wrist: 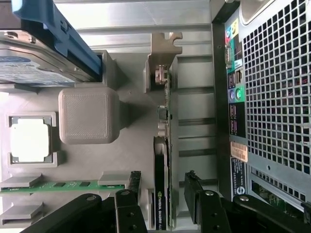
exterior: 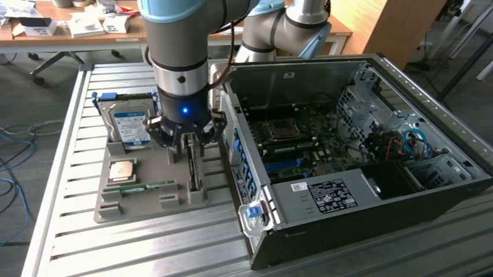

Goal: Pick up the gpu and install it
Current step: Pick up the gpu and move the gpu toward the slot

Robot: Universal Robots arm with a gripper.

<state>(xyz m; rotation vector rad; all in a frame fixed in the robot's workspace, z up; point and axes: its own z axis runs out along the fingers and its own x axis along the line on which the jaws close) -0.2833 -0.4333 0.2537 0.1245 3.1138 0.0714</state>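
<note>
The gpu [exterior: 195, 169] stands on its edge in a slot of the grey holder tray [exterior: 142, 208], close beside the open computer case [exterior: 347, 156]. In the wrist view its dark edge [wrist: 161, 194] runs up to the silvery end bracket [wrist: 163, 53]. My gripper [exterior: 191, 148] hangs right over the card and is open. One finger [wrist: 133, 182] stands on each side of the card's edge, with a gap between each pad and the card. Nothing is held.
The tray also carries a blue-labelled hard drive [exterior: 129, 124], a square processor chip [exterior: 123, 171] and a green memory stick [exterior: 140, 187]. The case's rear panel [wrist: 277, 97] with its ports lies close beside the card. A slatted metal table [exterior: 115, 254] bears everything.
</note>
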